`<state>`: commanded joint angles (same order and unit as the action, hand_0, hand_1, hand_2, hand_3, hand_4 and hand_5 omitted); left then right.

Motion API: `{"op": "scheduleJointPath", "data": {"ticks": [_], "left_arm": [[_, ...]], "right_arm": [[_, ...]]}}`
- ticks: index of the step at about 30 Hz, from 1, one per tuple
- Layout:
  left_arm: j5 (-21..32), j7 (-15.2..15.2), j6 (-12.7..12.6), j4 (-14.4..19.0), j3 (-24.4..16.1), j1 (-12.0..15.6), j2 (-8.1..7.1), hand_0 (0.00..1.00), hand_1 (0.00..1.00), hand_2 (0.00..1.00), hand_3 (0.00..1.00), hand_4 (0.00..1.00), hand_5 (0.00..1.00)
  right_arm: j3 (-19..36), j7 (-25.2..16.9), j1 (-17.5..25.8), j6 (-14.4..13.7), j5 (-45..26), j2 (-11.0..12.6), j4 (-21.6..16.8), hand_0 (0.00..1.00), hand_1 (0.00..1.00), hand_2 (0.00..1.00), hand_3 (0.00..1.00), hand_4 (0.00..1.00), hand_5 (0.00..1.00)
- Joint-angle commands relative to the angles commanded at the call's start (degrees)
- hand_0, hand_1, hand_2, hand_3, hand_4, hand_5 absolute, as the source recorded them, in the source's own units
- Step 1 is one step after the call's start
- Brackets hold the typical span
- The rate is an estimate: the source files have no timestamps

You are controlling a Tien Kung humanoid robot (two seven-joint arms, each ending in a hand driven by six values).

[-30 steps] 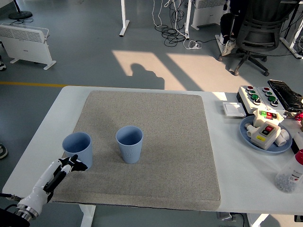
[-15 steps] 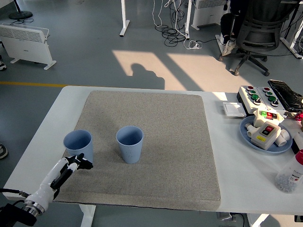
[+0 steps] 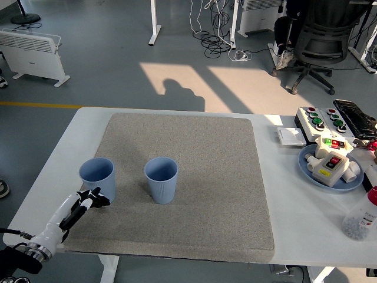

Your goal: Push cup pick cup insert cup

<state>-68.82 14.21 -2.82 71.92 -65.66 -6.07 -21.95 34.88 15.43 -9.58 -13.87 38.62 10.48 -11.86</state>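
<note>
Head view shows the left hand (image 3: 88, 200) near the table's near-left corner, its dark fingers bunched loosely and holding nothing, against the near side of the left cup (image 3: 98, 178). That cup has slid slightly away from the near edge, beside the middle cup (image 3: 161, 179) on the grey mat (image 3: 194, 177); the push is still under way, picking comes after it.

Two cups stand on the mat (image 3: 194, 147): one cup (image 3: 161, 180) near its middle, the other cup (image 3: 98, 178) left of it.
</note>
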Motion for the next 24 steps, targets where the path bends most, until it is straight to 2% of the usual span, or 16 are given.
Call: {"op": "scheduleJointPath", "data": {"ticks": [13,24], "left_arm": [[2.5,0.7,-0.1,-1.1,1.8,-3.0,-0.44,0.756,0.621,0.547,0.485,0.659,0.998],[6.9,2.0,-0.5,-6.4,6.1,-8.7,-1.51,0.753,0.619,0.542,0.482,0.659,0.998]], "right_arm": [[0.2,0.1,-0.3,0.0,0.2,0.0,0.0,0.708,0.634,0.648,0.586,0.121,0.406],[0.6,0.2,-0.5,0.1,1.0,0.0,0.0,0.709,0.634,0.649,0.586,0.121,0.406]]}}
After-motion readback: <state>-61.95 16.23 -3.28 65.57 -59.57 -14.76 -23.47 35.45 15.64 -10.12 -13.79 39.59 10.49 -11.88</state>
